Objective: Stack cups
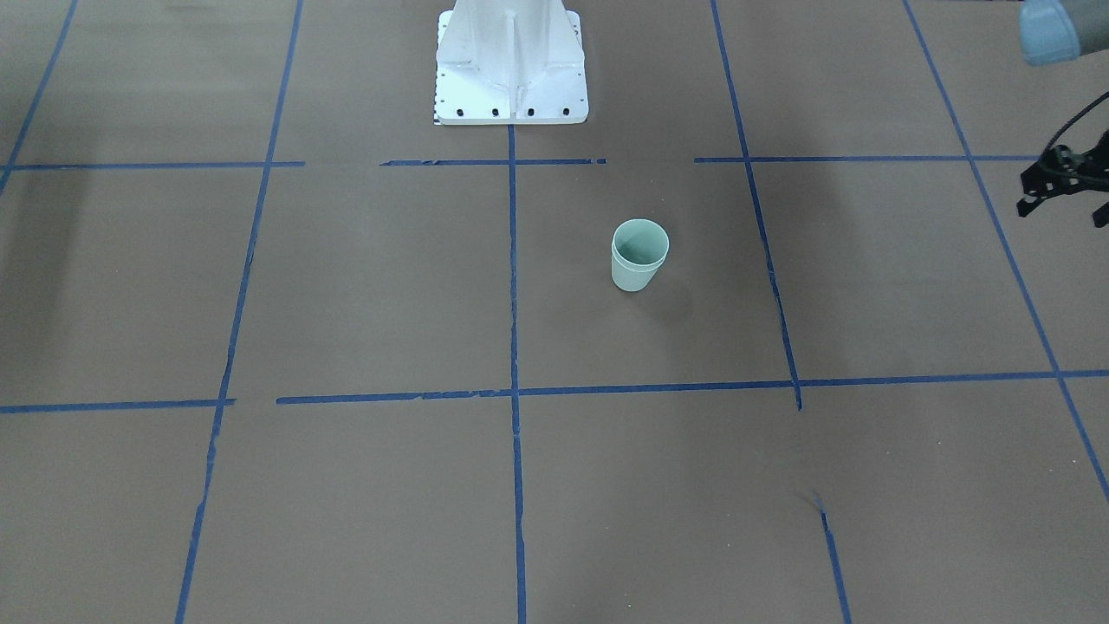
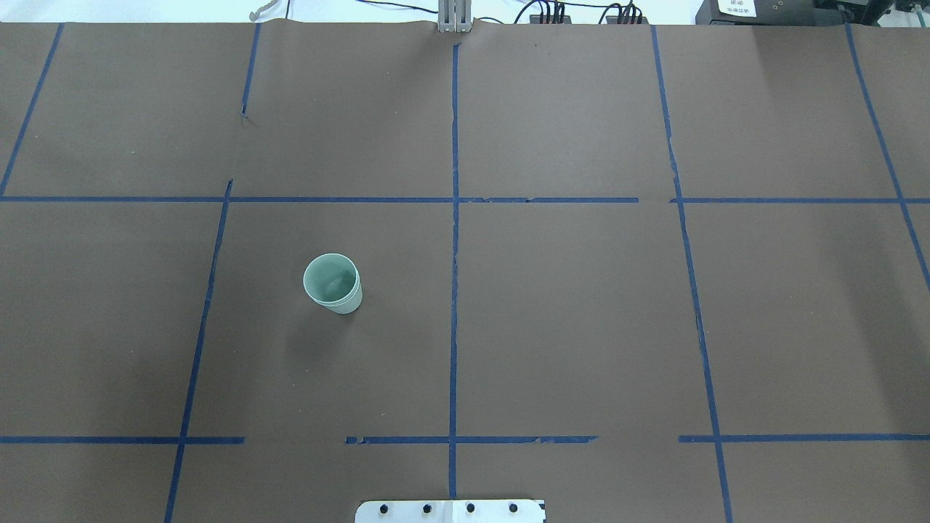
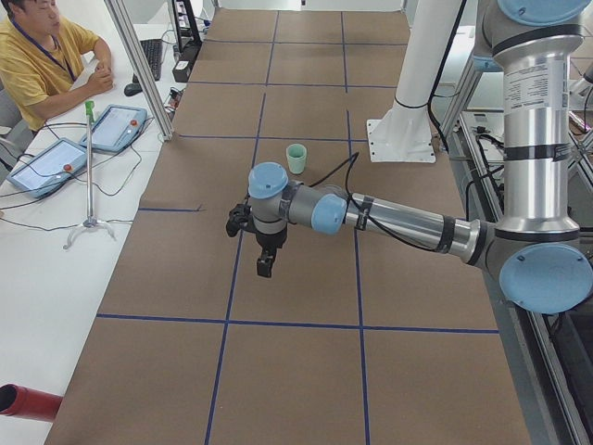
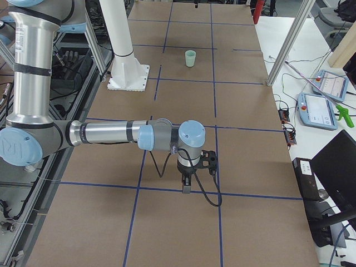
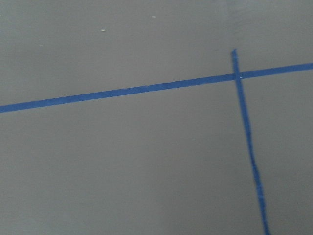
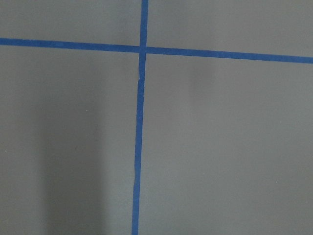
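The two cups (image 1: 639, 256) are nested, one seated inside the other. Its rim shows just above the outer cup's rim. The pair stands upright on the brown table (image 2: 581, 327), in front of the robot's white base pedestal (image 1: 509, 61).

The left gripper (image 3: 265, 264) hangs above the table with its fingers pointing down, out toward the table's left end. The cups are well apart from it, back toward the middle of the table and closer to the pedestal. Only its edge shows in the front-facing view, but its jaws are spread.

The right gripper (image 4: 186, 186) also points down over the table, near the opposite end. The cups lie far from it, beyond the pedestal. Its jaws are spread too.

Neither gripper touches a cup. Both wrist cameras show only brown surface crossed by blue tape lines (image 5: 122, 91).
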